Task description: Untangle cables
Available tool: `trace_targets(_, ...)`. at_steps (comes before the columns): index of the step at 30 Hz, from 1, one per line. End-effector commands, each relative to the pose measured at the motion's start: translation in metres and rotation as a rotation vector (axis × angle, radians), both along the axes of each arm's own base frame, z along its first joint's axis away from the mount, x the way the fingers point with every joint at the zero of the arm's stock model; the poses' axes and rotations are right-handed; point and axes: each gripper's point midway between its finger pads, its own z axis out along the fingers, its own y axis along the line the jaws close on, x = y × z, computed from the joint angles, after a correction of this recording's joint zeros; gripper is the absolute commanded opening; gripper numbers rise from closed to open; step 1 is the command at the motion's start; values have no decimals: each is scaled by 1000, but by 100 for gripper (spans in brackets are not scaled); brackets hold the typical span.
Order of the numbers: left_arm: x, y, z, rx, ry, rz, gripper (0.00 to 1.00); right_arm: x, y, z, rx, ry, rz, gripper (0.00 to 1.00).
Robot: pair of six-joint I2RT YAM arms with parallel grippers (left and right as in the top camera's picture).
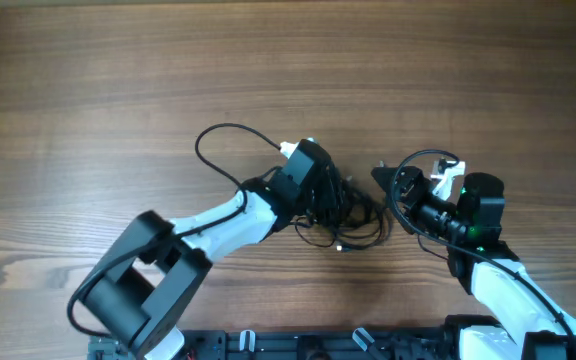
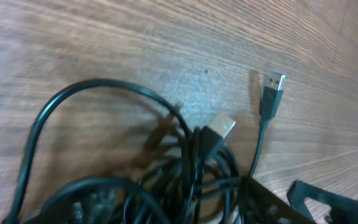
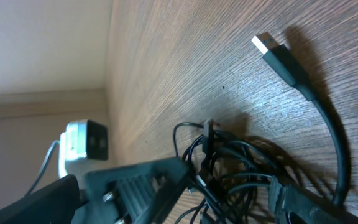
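The cables (image 1: 356, 222) are a knotted bundle of thin black wires on the wooden table. My left gripper (image 1: 340, 198) sits on the bundle's left side. In the left wrist view its fingers (image 2: 179, 210) are spread, with tangled strands (image 2: 166, 186) between them. Two USB plugs (image 2: 219, 127) (image 2: 273, 86) lie just beyond. My right gripper (image 1: 383, 185) is at the bundle's right edge. Its fingers (image 3: 229, 199) are apart and empty, and strands (image 3: 229, 155) and a free USB plug (image 3: 272, 50) lie ahead.
The wooden table (image 1: 118, 90) stretches far and left of the bundle. The two grippers are close together, and the left wrist's white camera housing (image 3: 82, 143) shows in the right wrist view. The arm bases stand at the front edge (image 1: 298, 345).
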Motion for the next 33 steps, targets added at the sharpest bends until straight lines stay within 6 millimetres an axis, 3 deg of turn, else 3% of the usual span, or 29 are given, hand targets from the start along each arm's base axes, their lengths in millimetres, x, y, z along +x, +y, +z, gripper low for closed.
trace_targets(1,6,-3,-13,-3,4,14,56,-4,7,10,35,-23,50,100)
trace_targets(4,11,-9,-26,-28,19,47,45,-6,9,12,49,-23,69,100)
trace_targets(7,13,-13,-25,-50,11,39,4,-7,11,13,56,-23,79,100)
trace_targets(11,37,7,3,-93,-18,135,4,-10,15,16,59,-49,120,100)
trace_targets(17,70,47,92,-235,-129,300,4,-23,39,21,86,-56,222,98)
trace_targets(19,74,57,127,-274,-206,327,4,-28,54,22,63,-79,264,95)
trace_targets(21,73,59,147,-301,-247,333,4,-29,63,23,49,-101,283,89)
trace_targets(24,67,62,158,-326,-237,351,4,-28,77,36,64,-161,309,78)
trace_targets(26,65,63,157,-336,-213,370,4,-26,83,41,58,-190,304,77)
trace_targets(30,59,57,156,-378,-155,372,4,-19,85,35,1,-192,235,75)
trace_targets(33,54,50,158,-441,-84,375,4,-7,76,27,-61,-181,131,72)
